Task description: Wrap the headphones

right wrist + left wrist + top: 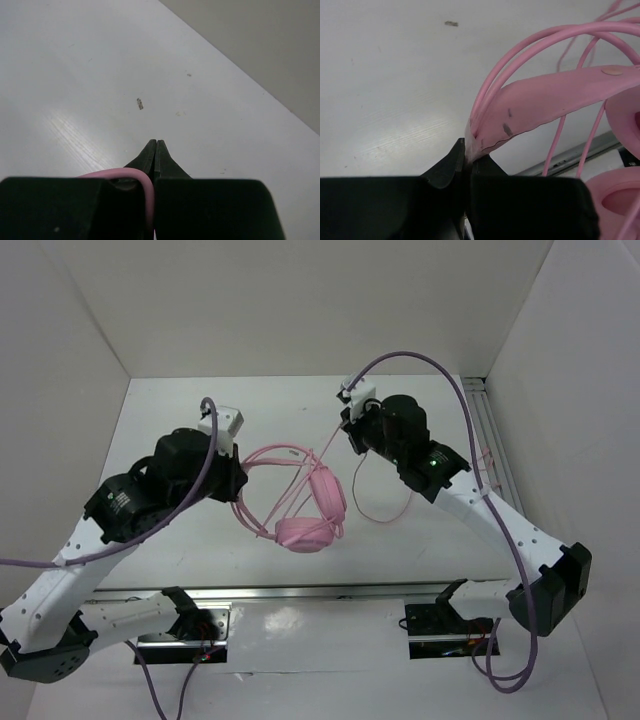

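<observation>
White-walled table (pixel 180 410): left tool (pixel 465 160) pinches headphones (pixel 305 532) by headband (pixel 555 100), right tool (pixel 156 150) pinches cord (pixel 135 175).

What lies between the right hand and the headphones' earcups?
Only the thin pink cord, stretched from the right hand toward the earcups; the top view shows it.

Headphones (pixel 555 100) — earcups cropped by the left wrist view's right edge. Cord (pixel 120 172) — vanishes between fingers of right end effector (pixel 156 145); remainder hidden.

Both arms stretched fwd, angled in toward ea other. L claw (pixel 466 159) pinched tight, R claw (pixel 156 150) closed too w/ fingertips touching, both off the bench.
</observation>
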`<state>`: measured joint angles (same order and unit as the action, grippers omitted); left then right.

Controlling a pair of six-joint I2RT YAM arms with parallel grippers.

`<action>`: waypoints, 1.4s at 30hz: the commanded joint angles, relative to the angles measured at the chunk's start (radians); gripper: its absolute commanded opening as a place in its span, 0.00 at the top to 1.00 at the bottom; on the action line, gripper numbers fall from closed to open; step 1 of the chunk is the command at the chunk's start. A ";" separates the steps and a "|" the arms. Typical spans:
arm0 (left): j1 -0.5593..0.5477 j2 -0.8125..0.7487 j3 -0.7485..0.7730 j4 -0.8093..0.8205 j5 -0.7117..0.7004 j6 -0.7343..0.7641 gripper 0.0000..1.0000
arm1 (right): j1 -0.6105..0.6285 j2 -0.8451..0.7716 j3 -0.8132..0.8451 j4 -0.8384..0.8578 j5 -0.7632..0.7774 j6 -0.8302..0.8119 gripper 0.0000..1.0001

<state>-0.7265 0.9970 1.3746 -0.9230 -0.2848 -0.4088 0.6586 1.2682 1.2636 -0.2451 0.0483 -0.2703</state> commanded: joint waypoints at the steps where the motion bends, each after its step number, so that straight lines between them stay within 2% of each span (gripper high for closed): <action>1: -0.010 -0.012 0.145 -0.071 0.282 0.096 1.00 | -0.088 -0.003 -0.030 0.127 -0.091 0.077 1.00; 4: -0.010 0.011 0.242 -0.071 0.309 0.073 1.00 | -0.097 -0.012 -0.101 0.187 -0.224 0.115 0.99; 8: -0.010 0.063 0.438 -0.071 0.354 0.007 1.00 | -0.117 -0.039 -0.217 0.354 -0.465 0.250 0.85; 9: -0.010 0.084 0.464 -0.060 0.371 -0.005 1.00 | -0.117 -0.029 -0.266 0.451 -0.578 0.285 0.84; 10: -0.010 0.094 0.487 -0.051 0.371 -0.033 1.00 | -0.099 -0.020 -0.294 0.514 -0.623 0.369 0.82; 12: -0.010 0.103 0.533 -0.040 0.355 -0.057 1.00 | -0.065 0.023 -0.363 0.678 -0.677 0.436 0.82; 15: -0.010 0.103 0.560 -0.017 0.311 -0.117 1.00 | -0.002 0.089 -0.424 0.831 -0.668 0.523 0.82; 16: -0.010 0.103 0.560 -0.017 0.270 -0.133 1.00 | -0.002 0.111 -0.456 0.919 -0.668 0.563 0.88; 17: -0.010 0.103 0.572 -0.017 0.241 -0.169 1.00 | 0.009 0.135 -0.467 0.960 -0.677 0.583 0.90; 23: -0.010 0.107 0.629 0.004 0.067 -0.292 1.00 | 0.044 0.333 -0.503 1.161 -0.697 0.660 0.88; 29: -0.010 0.149 0.691 -0.039 -0.074 -0.424 1.00 | 0.094 0.460 -0.526 1.270 -0.697 0.709 0.81; 37: -0.010 0.181 0.682 -0.077 -0.249 -0.545 1.00 | 0.095 0.490 -0.650 1.383 -0.697 0.752 0.78; 42: 0.032 0.233 0.719 -0.111 -0.304 -0.581 1.00 | 0.127 0.499 -0.734 1.471 -0.670 0.773 0.93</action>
<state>-0.7128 1.2175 2.0365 -1.1263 -0.5198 -0.8864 0.7616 1.7485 0.5621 1.0767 -0.6392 0.4889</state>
